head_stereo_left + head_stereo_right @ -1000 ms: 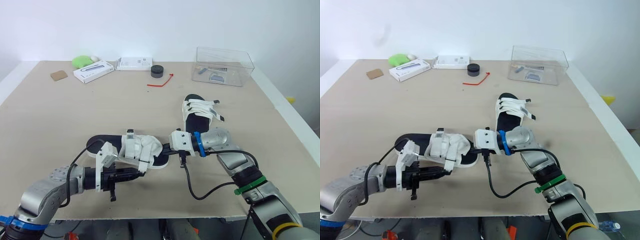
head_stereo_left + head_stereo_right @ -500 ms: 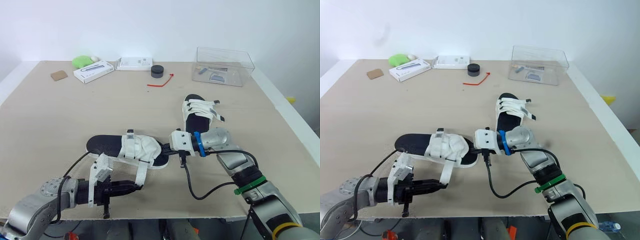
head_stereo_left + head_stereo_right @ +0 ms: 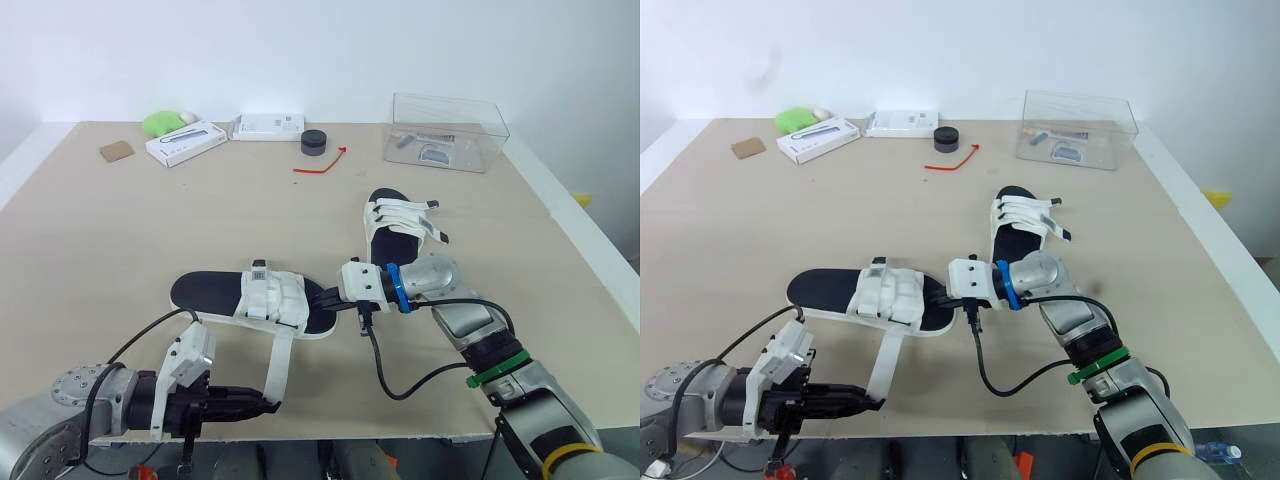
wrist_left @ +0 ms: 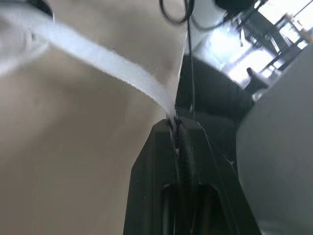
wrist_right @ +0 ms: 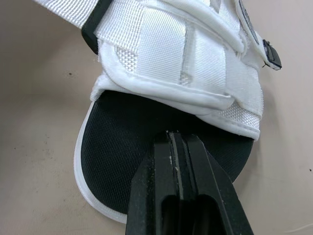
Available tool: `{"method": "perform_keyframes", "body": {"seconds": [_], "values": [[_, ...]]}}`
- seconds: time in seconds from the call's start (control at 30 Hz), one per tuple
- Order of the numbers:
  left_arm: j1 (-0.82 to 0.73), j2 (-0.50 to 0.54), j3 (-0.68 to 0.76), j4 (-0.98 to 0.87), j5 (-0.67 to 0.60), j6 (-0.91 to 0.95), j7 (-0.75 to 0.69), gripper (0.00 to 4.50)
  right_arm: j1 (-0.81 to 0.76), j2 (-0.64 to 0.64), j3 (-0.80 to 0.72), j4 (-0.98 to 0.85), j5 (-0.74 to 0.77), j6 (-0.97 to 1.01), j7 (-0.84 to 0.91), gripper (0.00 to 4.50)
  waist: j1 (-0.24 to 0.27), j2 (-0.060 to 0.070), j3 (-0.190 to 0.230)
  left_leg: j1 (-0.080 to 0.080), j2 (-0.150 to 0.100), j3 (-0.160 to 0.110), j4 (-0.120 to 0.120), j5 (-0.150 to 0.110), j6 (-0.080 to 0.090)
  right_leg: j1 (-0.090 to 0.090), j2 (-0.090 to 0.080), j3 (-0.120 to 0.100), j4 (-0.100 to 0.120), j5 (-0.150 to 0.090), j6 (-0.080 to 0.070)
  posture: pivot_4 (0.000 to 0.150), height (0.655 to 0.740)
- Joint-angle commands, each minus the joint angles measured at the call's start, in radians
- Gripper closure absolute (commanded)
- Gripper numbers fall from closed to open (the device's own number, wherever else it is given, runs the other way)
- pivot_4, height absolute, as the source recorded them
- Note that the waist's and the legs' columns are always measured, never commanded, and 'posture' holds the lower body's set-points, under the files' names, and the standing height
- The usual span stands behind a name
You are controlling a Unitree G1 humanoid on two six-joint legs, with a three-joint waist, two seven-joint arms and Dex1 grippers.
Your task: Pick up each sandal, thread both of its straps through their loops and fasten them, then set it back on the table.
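Pinching the strap (image 3: 281, 355) end in the lower left of the frame, the left claw (image 3: 270, 405) is holding it taut from the sandal (image 3: 245, 297) lying mid-frame on the desk (image 3: 120, 230), while the right claw (image 3: 332, 298) is pressing down on its sole. Fastening likely comes next: folding the strap back down.

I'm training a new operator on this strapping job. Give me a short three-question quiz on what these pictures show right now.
1. True or false: the left gripper is shut on a white strap of the near sandal.
2. What does the right gripper press down on? A) the strap's free end B) the near sandal's sole C) nothing, it is open
3. Fill in: the clear box stands at the table's far ___ corner.

Key: 1 true; 2 B; 3 right.
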Motion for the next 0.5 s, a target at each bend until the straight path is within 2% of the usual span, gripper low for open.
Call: {"method": "perform_keyframes", "body": {"seconds": [0.03, 0.37, 0.47, 0.5], "values": [[0.02, 0.016, -0.026, 0.005, 0.053, -0.041, -0.031, 4.45, -0.001, -0.013, 0.013, 0.036, -0.035, 0.008, 0.003, 4.5, 0.0, 0.0, 0.0, 0.0, 0.0, 0.0, -0.001, 0.0, 0.0, 0.0, 0.0, 0.0, 0.0, 0.0, 0.0, 0.15, 0.74], [-0.006, -0.053, -0.063, 0.085, 0.155, -0.12, 0.012, 4.45, 0.003, -0.013, 0.016, 0.029, -0.035, 0.008, 0.007, 4.5, 0.0, 0.0, 0.0, 0.001, 0.0, 0.0, -0.002, 0.0, 0.0, 0.0, 0.0, 0.0, 0.0, 0.0, 0.0, 0.15, 0.74], [0.002, -0.049, -0.083, 0.076, 0.188, -0.157, -0.004, 3.59, 0.005, -0.016, 0.016, 0.026, -0.035, 0.007, 0.008, 4.5, 0.0, 0.0, 0.0, 0.002, 0.0, 0.0, -0.002, 0.0, 0.0, 0.001, 0.0, 0.0, 0.0, 0.0, 0.0, 0.15, 0.74], [0.007, -0.048, -0.087, 0.073, 0.2, -0.173, -0.009, 3.13, 0.006, -0.016, 0.015, 0.025, -0.034, 0.007, 0.008, 4.5, 0.0, 0.0, 0.0, 0.002, 0.0, 0.0, -0.002, 0.0, 0.0, 0.001, 0.0, 0.0, 0.0, 0.0, 0.0, 0.15, 0.74]]}}
